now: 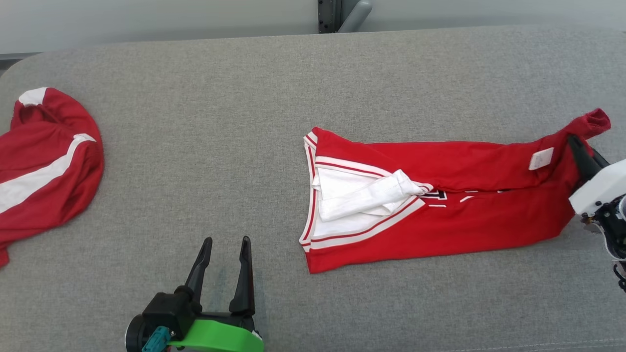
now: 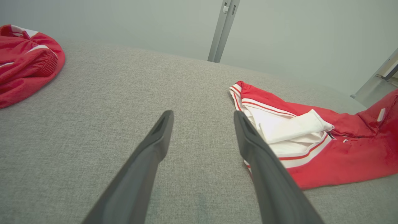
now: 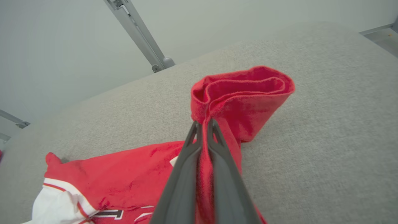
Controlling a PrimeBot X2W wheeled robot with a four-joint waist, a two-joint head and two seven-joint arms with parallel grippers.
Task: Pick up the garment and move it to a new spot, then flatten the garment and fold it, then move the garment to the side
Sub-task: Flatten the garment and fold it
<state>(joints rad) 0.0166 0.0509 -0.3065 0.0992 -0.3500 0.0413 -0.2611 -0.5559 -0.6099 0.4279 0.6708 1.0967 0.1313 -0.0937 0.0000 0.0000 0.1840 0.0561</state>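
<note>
Garment (image 1: 464,215), a red jersey with white and red striped trim, lies stretched long across the grey fabric-covered table (image 1: 244,88), which spreads beneath it and well beyond it on every side. The garment's trimmed opening points to the robot's left. Its other end points to the robot's right, where the cloth rises off the surface into a rolled, tube-like bunch. Well apart from the garment, past its trimmed end on the robot's left, a second garment (image 1: 49,166), red with white bands, lies in a crumpled heap; the left wrist view shows that second garment (image 2: 25,62) far across the grey cloth from the garment (image 2: 342,161). The left gripper (image 1: 227,239) stands near the garment's trimmed end, a little to the robot's left of it and closer to the robot. Its two dark fingers are spread wide with nothing between them, clear of the cloth, and the left wrist view shows the left gripper (image 2: 202,115) the same way. The right gripper (image 1: 576,146) is at the garment's lifted end, jaws pressed together on a fold of the red cloth. In the right wrist view that cloth is pinched at the right gripper (image 3: 203,123) and bulges above its tips, with the rest of the garment (image 3: 124,177) trailing below. Inside the garment's trimmed opening a white fold (image 1: 371,195) lies crosswise on white fabric. A small white label (image 1: 541,159) sits on the garment's top layer near the lifted end.
</note>
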